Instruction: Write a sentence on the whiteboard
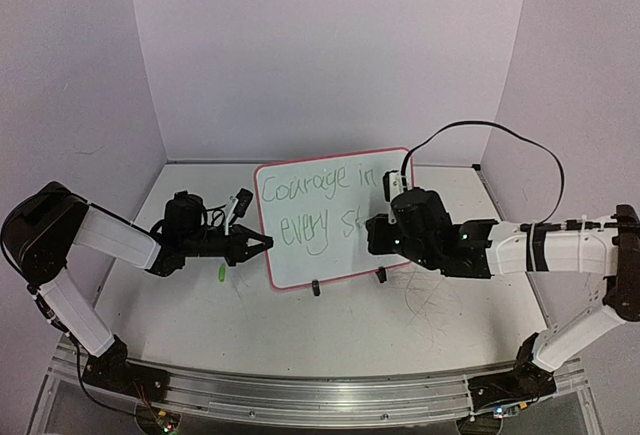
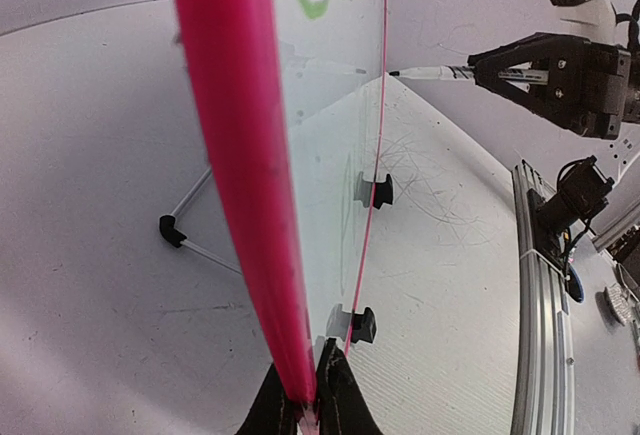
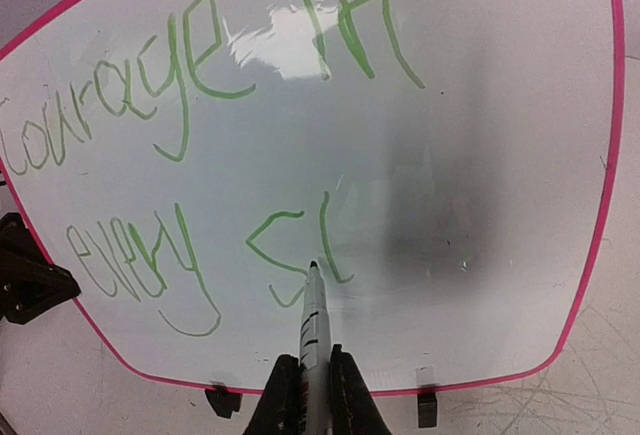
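The whiteboard (image 1: 330, 217), white with a pink rim, stands upright on two black clip feet at mid-table. Green writing on it, the sentence (image 3: 200, 145), reads "Courage in" over "every st". My left gripper (image 1: 262, 245) is shut on the board's left edge; in the left wrist view the pink rim (image 2: 245, 175) runs up from between the gripper (image 2: 305, 405). My right gripper (image 3: 315, 390) is shut on a white marker (image 3: 312, 330). The marker's tip (image 3: 313, 267) is just off the board's face by the "st". From the left wrist view the marker (image 2: 430, 73) is just clear of the board.
A green marker cap (image 1: 221, 273) lies on the table below the left gripper. Grey scribble marks (image 1: 425, 300) cover the tabletop in front of the board. A black cable (image 1: 500, 140) arcs over the right arm. Purple walls close in the sides and back.
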### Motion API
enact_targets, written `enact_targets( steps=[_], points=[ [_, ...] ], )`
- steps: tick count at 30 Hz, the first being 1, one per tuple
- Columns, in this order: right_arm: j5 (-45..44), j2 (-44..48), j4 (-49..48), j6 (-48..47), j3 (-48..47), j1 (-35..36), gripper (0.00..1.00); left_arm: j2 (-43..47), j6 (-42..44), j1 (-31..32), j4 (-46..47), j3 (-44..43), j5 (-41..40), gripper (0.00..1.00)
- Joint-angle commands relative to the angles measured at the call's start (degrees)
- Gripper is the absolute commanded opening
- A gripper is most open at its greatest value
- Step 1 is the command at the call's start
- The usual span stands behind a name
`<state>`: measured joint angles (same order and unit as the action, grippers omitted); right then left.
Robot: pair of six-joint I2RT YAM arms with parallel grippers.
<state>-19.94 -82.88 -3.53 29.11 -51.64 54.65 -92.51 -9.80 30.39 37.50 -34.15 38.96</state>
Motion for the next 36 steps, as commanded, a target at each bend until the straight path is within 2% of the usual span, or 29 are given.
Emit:
enact_targets(
  steps=[1, 10, 15, 20, 25, 31, 36],
  points=[
    [0.4, -1.8, -4.0, -1.1, -3.3, -0.2, 0.0, 1.6, 3.7, -0.5, -0.4, -1.5, -6.3, 0.0],
    [-0.8, -3.1, -3.5, -0.5, -3.5, -1.5, 0.0, 1.6, 3.9, -0.5, -0.7, -1.6, -6.4, 0.0],
    [-5.0, -2.4, 0.1, 0.9, -3.8, -1.7, 0.0, 1.5, 3.9, -0.5, -0.7, -1.8, -6.3, 0.0],
    [-8.6, 3.3, 3.5, 2.2, -1.7, -1.6, 0.0, 1.4, 3.9, -0.5, -0.8, -1.8, -6.3, 0.0],
    [-2.1, 8.8, 1.0, -0.9, 2.9, -2.5, 0.0, 1.0, 4.0, -0.5, -0.8, -1.8, -6.2, 0.0],
    [3.2, 5.2, -0.4, -0.1, 2.6, -3.8, 0.0, 1.1, 4.0, -0.5, -0.8, -1.8, -6.3, 0.0],
    [2.3, 2.8, -2.3, 0.0, 1.2, -3.7, 0.0, 1.5, 4.0, -0.5, -0.8, -1.7, -6.5, 0.0]
  ],
)
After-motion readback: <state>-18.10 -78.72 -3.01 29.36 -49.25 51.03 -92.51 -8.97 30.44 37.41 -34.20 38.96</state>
